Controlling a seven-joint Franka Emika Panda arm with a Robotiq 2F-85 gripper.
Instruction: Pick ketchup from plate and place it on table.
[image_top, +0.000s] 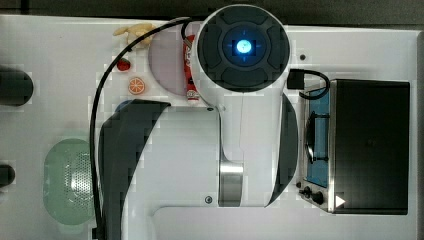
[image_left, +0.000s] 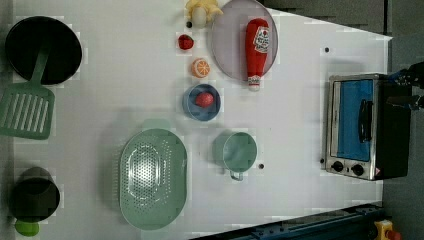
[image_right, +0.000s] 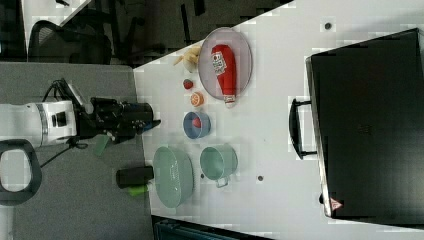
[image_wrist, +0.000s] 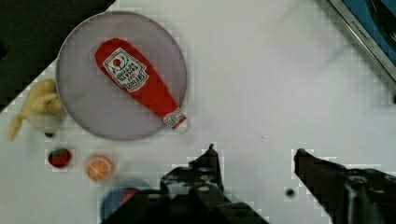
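The ketchup (image_left: 257, 50) is a slim red bottle with a white label. It lies flat on the greyish-lilac plate (image_left: 227, 47), and its whitish cap end pokes over the rim onto the white table (image_left: 295, 115). In the wrist view the ketchup (image_wrist: 140, 84) lies diagonally across the plate (image_wrist: 88, 107). My gripper (image_wrist: 255, 150) hangs open well above the table, off to the side of the cap end, with nothing between its fingers. In the right view the gripper (image_right: 154, 123) is far from the plate (image_right: 242, 47). The arm hides the right part of the plate (image_top: 162, 65) in the top view, beside the ketchup (image_top: 189, 70).
Beside the plate lie a banana (image_left: 201, 11), a strawberry (image_left: 185, 42) and an orange slice (image_left: 200, 67). A blue dish (image_left: 201, 102), a green cup (image_left: 237, 152) and a green colander (image_left: 152, 177) stand nearby. A toaster oven (image_left: 357, 125) stands at the left view's right.
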